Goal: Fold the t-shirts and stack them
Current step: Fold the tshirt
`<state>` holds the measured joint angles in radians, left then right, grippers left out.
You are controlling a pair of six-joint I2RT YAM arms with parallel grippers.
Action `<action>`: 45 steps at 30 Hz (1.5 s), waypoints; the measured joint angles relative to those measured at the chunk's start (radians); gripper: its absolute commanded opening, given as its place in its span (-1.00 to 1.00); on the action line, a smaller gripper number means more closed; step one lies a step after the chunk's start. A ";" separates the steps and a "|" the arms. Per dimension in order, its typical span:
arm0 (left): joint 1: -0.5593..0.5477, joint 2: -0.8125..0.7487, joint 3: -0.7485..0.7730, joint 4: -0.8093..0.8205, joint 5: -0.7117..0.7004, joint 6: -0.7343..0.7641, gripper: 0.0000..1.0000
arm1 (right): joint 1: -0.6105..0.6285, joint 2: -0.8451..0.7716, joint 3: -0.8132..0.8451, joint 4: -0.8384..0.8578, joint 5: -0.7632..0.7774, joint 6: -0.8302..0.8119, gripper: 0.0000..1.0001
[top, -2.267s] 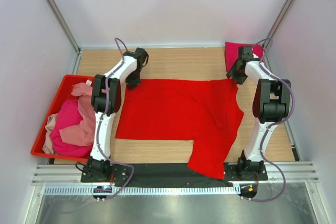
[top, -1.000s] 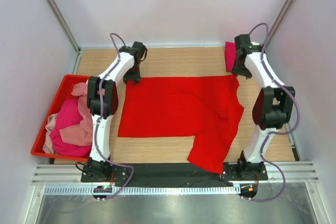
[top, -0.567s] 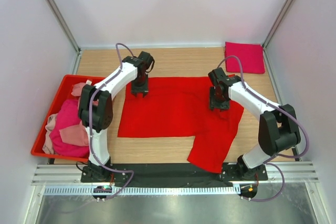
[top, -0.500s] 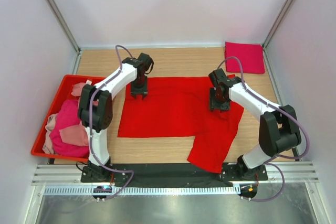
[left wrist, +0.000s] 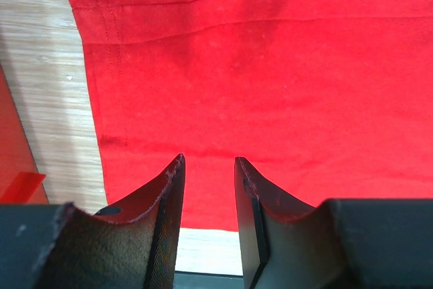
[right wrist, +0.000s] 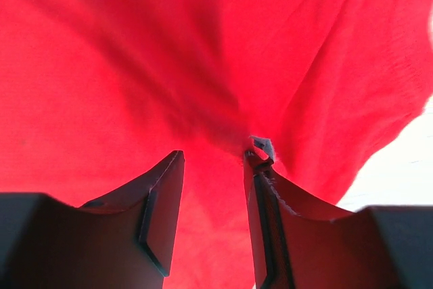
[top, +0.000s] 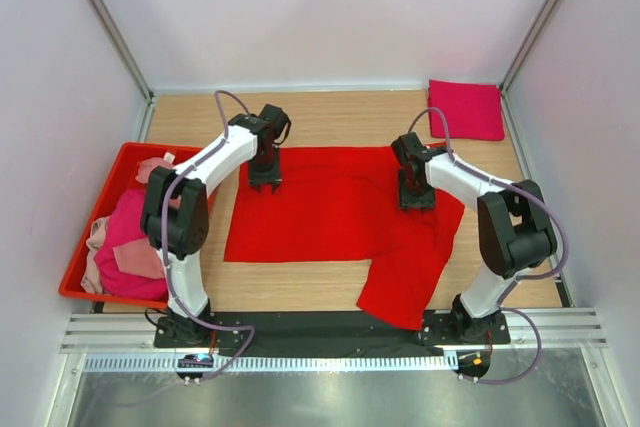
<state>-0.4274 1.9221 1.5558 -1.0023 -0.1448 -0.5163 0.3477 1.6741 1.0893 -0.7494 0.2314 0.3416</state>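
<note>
A bright red t-shirt [top: 335, 209] lies spread on the wooden table, one part hanging over the near edge. My left gripper [top: 264, 183] is open over its far left corner; the left wrist view shows the red cloth [left wrist: 270, 79] below the open fingers. My right gripper [top: 416, 200] is open over the shirt's right part, where the cloth [right wrist: 169, 65] bunches in a fold. A folded magenta-crimson t-shirt [top: 467, 109] lies at the far right corner. More shirts in magenta and pale pink [top: 135, 232] lie in the red bin.
The red plastic bin [top: 118, 162] stands at the table's left edge. Grey walls and metal posts close in the table on three sides. A metal rail [top: 330, 327] runs along the near edge by the arm bases.
The left gripper let go of the red shirt's far left corner, and both grippers moved inward over the shirt. The shirt now lies flat, and the right arm has cleared the folded magenta shirt.
</note>
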 measured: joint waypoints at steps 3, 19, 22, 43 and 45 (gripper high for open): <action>-0.005 -0.013 -0.007 0.003 0.000 -0.002 -0.27 | -0.023 0.044 0.027 0.010 0.042 0.000 -0.10; -0.027 -0.087 -0.107 0.018 0.000 -0.028 -0.27 | -0.095 0.178 0.247 0.003 0.126 -0.038 -0.05; -0.027 -0.088 -0.115 0.023 0.000 -0.031 -0.27 | -0.025 0.063 0.195 -0.007 0.124 -0.037 0.05; -0.029 -0.036 0.011 0.016 0.006 -0.026 -0.26 | 0.084 0.094 0.059 0.018 0.113 -0.060 -0.33; -0.029 -0.036 0.006 0.017 0.006 -0.026 -0.26 | 0.084 0.101 0.059 0.022 0.121 -0.062 -0.33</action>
<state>-0.4561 1.8862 1.5620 -0.9852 -0.1383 -0.5423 0.4320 1.7752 1.1484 -0.7273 0.3527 0.2794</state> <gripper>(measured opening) 0.370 0.334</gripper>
